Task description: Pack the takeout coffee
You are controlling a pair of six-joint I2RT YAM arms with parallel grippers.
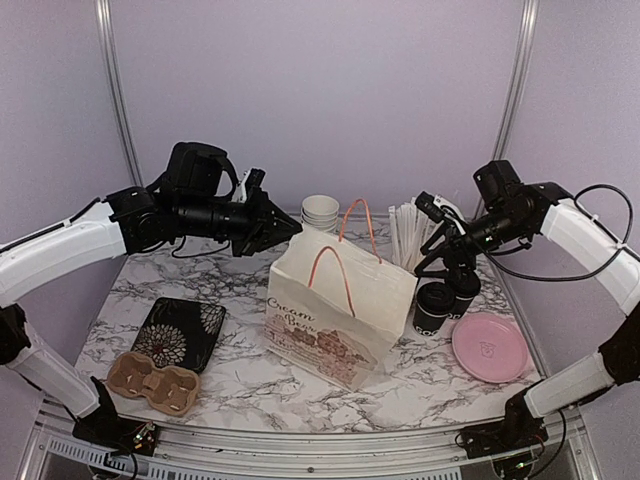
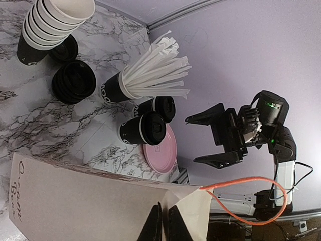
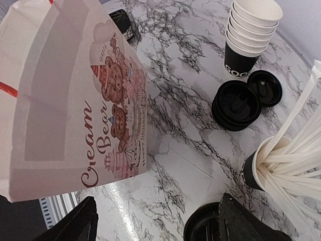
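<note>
- The paper bag (image 3: 75, 100) says "Cream Bear" in red. The stacked cups (image 3: 248, 35) show "GOO".
- The bag stands in the middle of the bench (image 1: 240, 385), back from the near edge.
- Two takeout coffee cups (image 1: 432, 308) stand right of the bag, beside the pink plate (image 1: 490, 348).
- Your right tool (image 3: 158, 211) hangs wide open just above them.
- Your left tool (image 2: 164, 223) is pinched narrow on the bag's top edge.
</note>
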